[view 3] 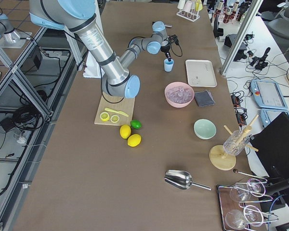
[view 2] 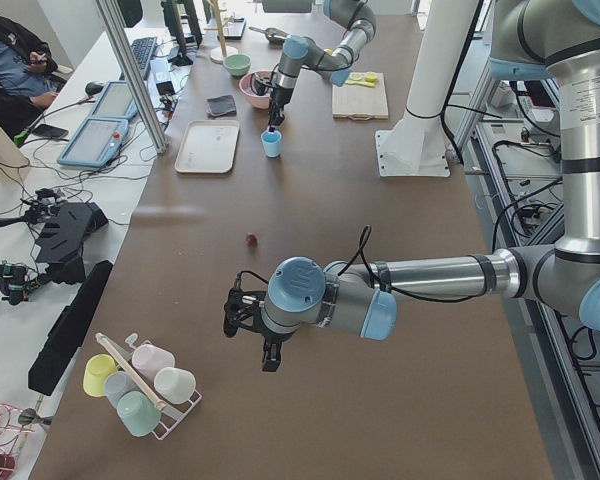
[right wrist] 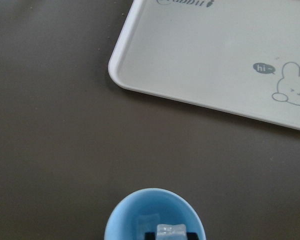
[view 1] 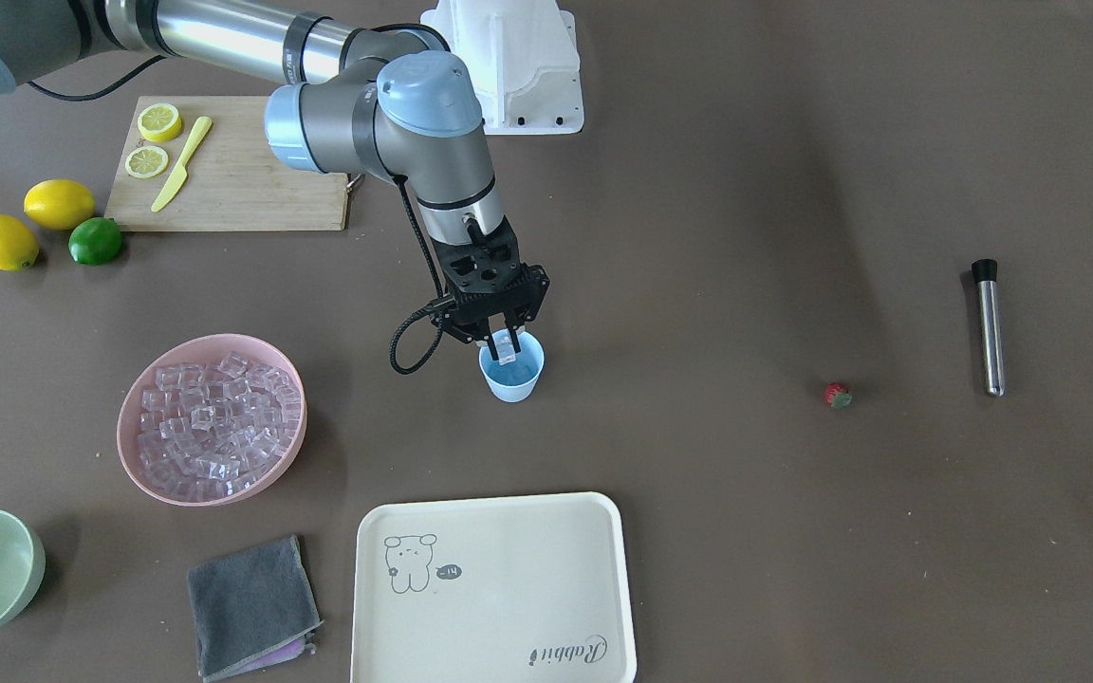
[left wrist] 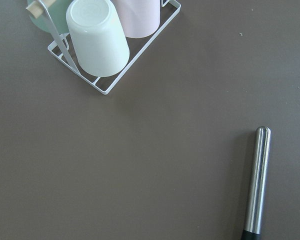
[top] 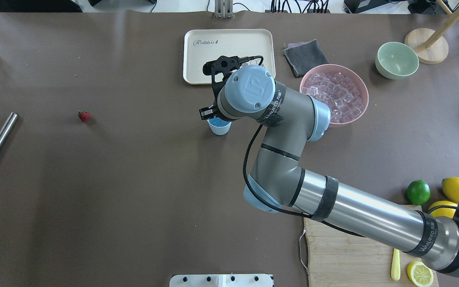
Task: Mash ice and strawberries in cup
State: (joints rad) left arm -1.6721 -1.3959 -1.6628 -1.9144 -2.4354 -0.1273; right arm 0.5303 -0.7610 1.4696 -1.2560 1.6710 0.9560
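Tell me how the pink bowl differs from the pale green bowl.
The pink bowl is filled with clear ice; the pale green bowl is empty. The pink bowl looks wider than the pale green bowl. The pink bowl sits nearer the cup; the pale green bowl lies farther from it. Both are round, upright and on the robot's right side of the table.
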